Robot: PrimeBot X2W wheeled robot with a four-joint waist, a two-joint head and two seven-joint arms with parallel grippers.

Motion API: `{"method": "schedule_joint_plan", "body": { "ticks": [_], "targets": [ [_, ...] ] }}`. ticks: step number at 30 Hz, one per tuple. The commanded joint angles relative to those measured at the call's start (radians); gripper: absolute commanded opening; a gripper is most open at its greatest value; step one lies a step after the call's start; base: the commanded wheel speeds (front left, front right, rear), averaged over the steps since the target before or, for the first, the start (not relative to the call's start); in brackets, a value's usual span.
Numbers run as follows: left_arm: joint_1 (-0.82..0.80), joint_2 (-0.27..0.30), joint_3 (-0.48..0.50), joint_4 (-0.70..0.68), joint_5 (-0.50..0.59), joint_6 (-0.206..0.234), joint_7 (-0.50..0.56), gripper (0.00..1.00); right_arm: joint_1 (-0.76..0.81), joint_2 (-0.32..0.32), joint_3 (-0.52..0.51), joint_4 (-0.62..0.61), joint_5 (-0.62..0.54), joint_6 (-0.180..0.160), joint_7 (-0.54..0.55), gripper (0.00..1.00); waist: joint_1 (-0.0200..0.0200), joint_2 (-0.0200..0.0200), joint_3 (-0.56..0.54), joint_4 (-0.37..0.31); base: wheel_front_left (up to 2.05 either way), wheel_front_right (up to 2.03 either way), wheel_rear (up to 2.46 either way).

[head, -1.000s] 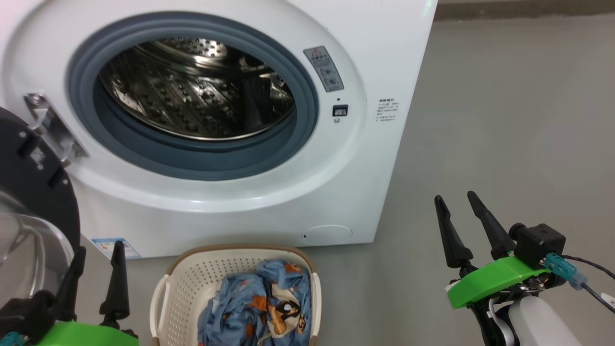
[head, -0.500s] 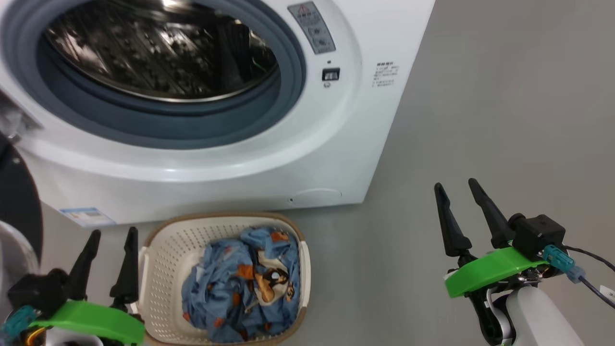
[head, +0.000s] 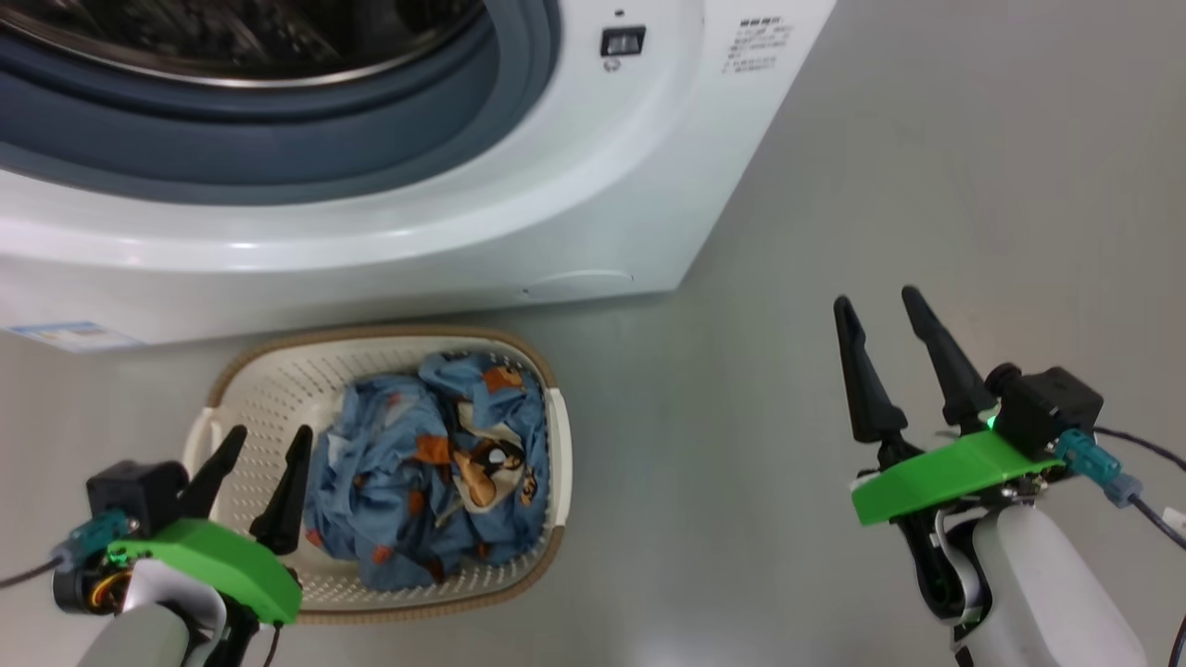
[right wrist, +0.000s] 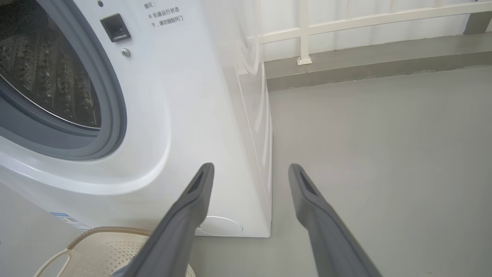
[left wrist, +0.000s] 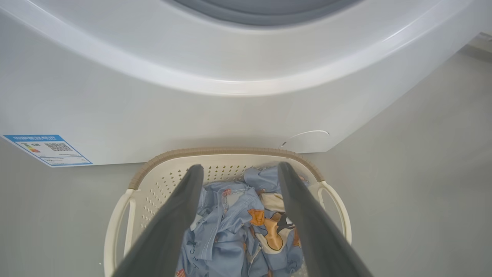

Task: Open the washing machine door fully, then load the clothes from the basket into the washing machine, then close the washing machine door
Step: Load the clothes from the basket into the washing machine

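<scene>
I see washer at top, drum mouth uncovered, grey gasket ringing it. Basket sits on floor just in front of washer, clothes bundled inside (blue, orange cartoon print). My left gripper hangs over basket's left part, fingers spread, holding nothing. My right gripper is well off to right over floor, fingers parted, empty.
</scene>
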Motion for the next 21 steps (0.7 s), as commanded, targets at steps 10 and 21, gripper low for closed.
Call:
{"method": "schedule_joint_plan", "body": {
  "ticks": [10, 21],
  "targets": [
    [-0.157, 0.064, -0.139, 0.12, -0.085, -0.007, 0.026, 1.0, -0.038, 0.005, 0.038, -0.081, 0.025, 0.006, -0.012, 1.0, 0.0, -0.0001, 0.186, -0.055, 0.0, 0.0, 0.0],
    [-0.294, 0.123, -0.317, 0.218, -0.177, -0.008, 0.046, 1.0, -0.059, 0.005, 0.063, -0.13, 0.046, 0.006, -0.012, 1.0, 0.0, -0.0001, 0.334, -0.091, 0.0, 0.0, 0.0]
  ]
}}
